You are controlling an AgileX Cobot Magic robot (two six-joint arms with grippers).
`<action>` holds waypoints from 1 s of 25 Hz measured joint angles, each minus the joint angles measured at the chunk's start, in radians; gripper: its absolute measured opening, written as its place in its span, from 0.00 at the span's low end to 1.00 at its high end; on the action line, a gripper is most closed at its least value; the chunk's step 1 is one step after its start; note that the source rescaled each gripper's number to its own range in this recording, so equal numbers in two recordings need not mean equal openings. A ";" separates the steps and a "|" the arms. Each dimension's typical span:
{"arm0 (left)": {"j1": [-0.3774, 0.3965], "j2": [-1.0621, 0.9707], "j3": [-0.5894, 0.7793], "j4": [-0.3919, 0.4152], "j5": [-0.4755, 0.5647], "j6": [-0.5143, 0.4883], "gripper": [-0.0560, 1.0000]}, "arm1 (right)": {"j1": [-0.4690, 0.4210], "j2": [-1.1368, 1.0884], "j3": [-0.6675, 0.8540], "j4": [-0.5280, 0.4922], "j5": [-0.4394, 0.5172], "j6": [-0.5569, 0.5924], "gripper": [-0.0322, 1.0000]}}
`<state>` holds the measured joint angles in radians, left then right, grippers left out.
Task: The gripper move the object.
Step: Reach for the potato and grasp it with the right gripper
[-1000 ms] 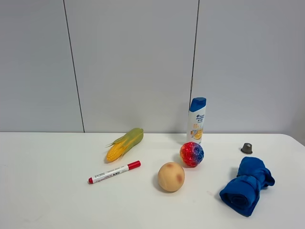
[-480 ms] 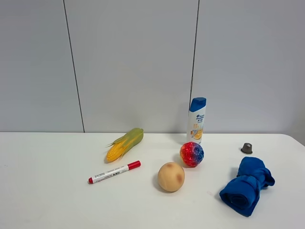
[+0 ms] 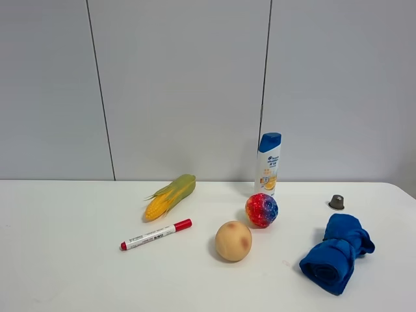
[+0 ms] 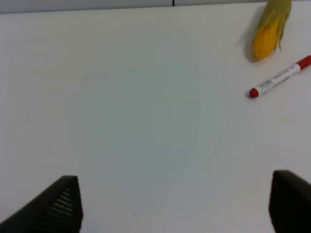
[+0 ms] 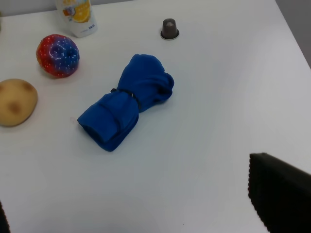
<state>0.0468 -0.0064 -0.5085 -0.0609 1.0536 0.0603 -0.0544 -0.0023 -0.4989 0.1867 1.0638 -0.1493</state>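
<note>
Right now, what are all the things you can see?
orange ball: one, tan-orange, middle of table
speckled ball: one, red and blue, just behind it
bottle: one, white, blue cap, at the back
corn: one, yellow and green, left side
marker: one, white and red, before the corn
cloth: one, blue, rolled, right side
capsule: one, grey, behind the cloth
table: one, white
left tool: one, black, open
right tool: one, black, open

bright even light, soft shadows

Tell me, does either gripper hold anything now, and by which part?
Nothing is held. Both the left gripper and the right gripper are open over the table, and the tan ball lies free.
</note>
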 joint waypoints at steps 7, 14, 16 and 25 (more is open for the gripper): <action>0.000 0.000 0.000 0.000 0.000 0.000 1.00 | 0.000 0.000 0.000 0.000 0.000 0.000 1.00; 0.000 0.000 0.000 0.000 0.000 0.000 1.00 | 0.000 0.000 0.000 0.000 0.000 0.000 1.00; 0.000 0.000 0.000 0.000 0.000 0.000 1.00 | 0.000 0.000 0.000 -0.001 0.000 0.000 1.00; 0.000 0.000 0.000 0.000 0.000 0.000 1.00 | 0.000 0.167 -0.082 -0.001 -0.062 0.002 1.00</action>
<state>0.0468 -0.0064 -0.5085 -0.0609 1.0536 0.0603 -0.0544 0.1648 -0.5810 0.1858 1.0013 -0.1475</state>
